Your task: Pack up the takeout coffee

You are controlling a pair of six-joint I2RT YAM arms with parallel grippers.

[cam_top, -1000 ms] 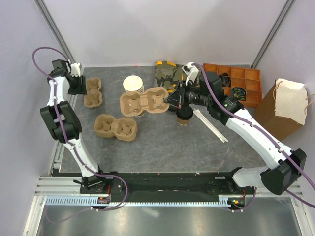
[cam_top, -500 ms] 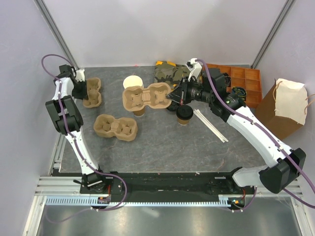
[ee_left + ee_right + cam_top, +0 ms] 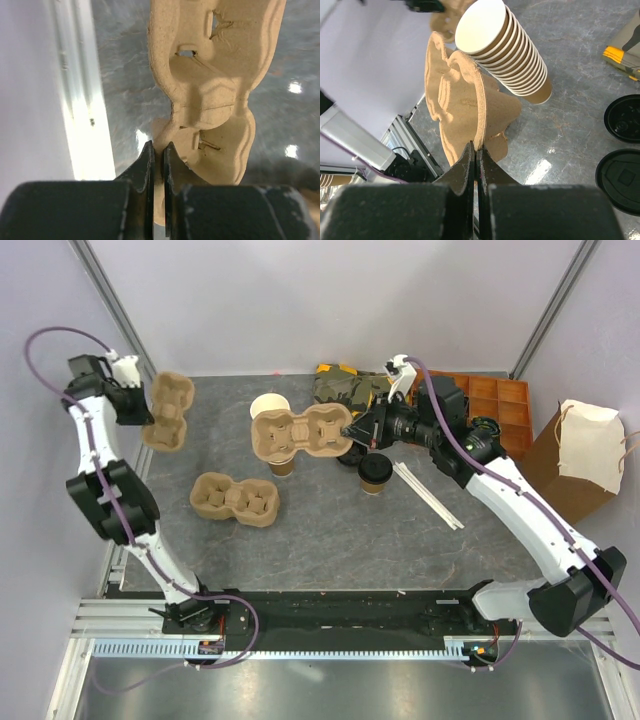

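- My left gripper [image 3: 140, 412] is pressed together on the far carrier [image 3: 167, 410], a two-cup pulp tray. In the wrist view my fingers [image 3: 146, 167] pinch a thin edge at its near end.
- That carrier is lifted off the table [image 3: 330, 540] at the far left, close to the wall, with its cup wells facing up toward the overhead camera.
- My right gripper [image 3: 350, 432] is also closed. It pinches the rim of the middle carrier [image 3: 300, 435], and the wrist view shows the pulp edge clamped between the two fingertips.
- The middle carrier is held above the table. From overhead it overlaps the cup stack [image 3: 268, 408], which sits partly behind it.
- The coffee [image 3: 375, 472] stands upright on the table itself with its black lid on. It is just on the near side of my right gripper, and neither gripper touches it.
- A loose lid [image 3: 622, 118] lies on the table beside the coffee.
- The near carrier [image 3: 235, 498] lies flat on the table, left of the coffee and well apart from it.
- White sticks [image 3: 428, 495] lie just right of the coffee.
- An orange tray [image 3: 490, 405] and a paper bag [image 3: 575, 455] sit at the far right.
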